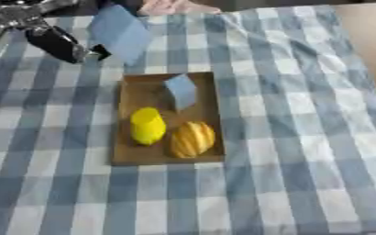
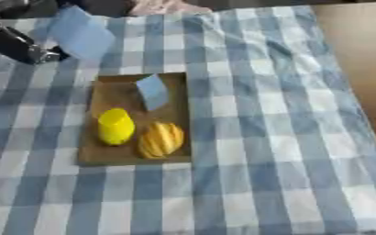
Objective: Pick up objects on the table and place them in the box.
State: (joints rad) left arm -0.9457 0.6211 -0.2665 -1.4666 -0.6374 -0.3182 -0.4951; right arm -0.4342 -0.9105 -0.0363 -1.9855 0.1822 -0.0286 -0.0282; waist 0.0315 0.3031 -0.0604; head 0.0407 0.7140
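- Nearest the camera, the bench (image 1: 303,183) shows only its blue-and-white checked cloth, which spreads over most of both views; a bare tan strip of surface runs along the right edge.
- At the middle sits the box (image 1: 125,156), a shallow brown cardboard tray, lying flat on the cloth with its long side running away from the camera.
- In the box's near-left part stands a yellow cup-like object (image 1: 147,125), its narrower end upward.
- Just beside it, to the right, lies a ribbed orange-yellow object (image 1: 193,138), shaped like a small gourd; whether the two touch is hard to tell.
- At the box's far side a small pale blue cube (image 1: 181,91) stands tilted against the far wall.
- Beyond the box, another blue cube (image 1: 120,32) is raised above the cloth at a slant.
- At the far left corner, the left hand (image 1: 59,43), black with silver parts, is at the raised cube's lower edge; its fingers seem to pinch the cube there, though the contact is blurred.
- The right hand shows in neither view.
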